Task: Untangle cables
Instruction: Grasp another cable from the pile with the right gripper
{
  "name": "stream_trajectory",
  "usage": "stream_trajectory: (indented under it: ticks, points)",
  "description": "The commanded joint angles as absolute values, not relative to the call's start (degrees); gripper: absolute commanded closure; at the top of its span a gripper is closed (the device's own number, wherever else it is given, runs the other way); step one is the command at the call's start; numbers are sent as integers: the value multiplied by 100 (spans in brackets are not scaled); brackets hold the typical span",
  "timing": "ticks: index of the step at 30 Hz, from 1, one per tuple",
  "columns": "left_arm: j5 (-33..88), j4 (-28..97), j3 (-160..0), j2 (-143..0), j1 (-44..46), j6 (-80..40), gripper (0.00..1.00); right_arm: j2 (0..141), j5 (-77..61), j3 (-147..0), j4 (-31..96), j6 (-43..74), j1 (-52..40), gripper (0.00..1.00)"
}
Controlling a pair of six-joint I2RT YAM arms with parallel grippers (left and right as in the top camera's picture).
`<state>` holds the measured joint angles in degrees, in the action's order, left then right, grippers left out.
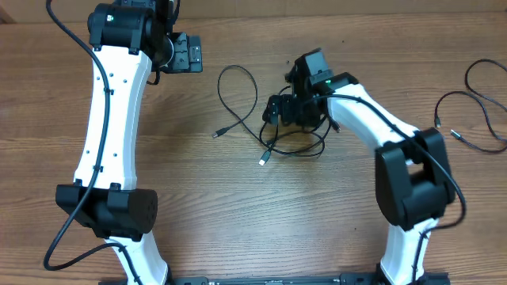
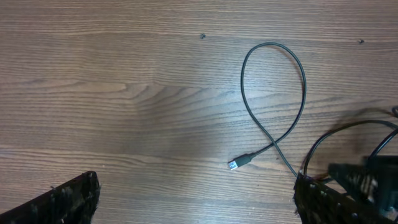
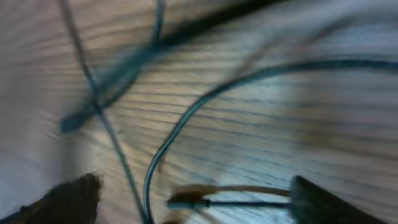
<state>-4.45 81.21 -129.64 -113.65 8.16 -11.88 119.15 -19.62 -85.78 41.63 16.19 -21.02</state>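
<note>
Your right gripper (image 3: 193,194) hangs right over the cables (image 1: 295,144). Its fingers are apart, with thin black strands running between and just below them, and nothing looks pinched, though that view is blurred. Your left gripper (image 2: 196,190) stands wide and empty, with a loose loop (image 2: 273,93) lying just beyond its fingers. These wires look light, limp and slippery. Take one strand close to its plug (image 2: 239,163), not mid-bundle, or the whole knot will likely drag along.
</note>
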Motion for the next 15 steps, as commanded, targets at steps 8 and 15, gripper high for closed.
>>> stream_trajectory:
  ticks: [8,15]
  points:
    - [-379,8117,-12980,-11399,827,-1225,1,11944,-2359,-8729,4313,1643,-2130,96]
    - [-377,8117,-12980,-11399,827,-1225,0,11194,-2314,-9190,4727,1472,-1949,96]
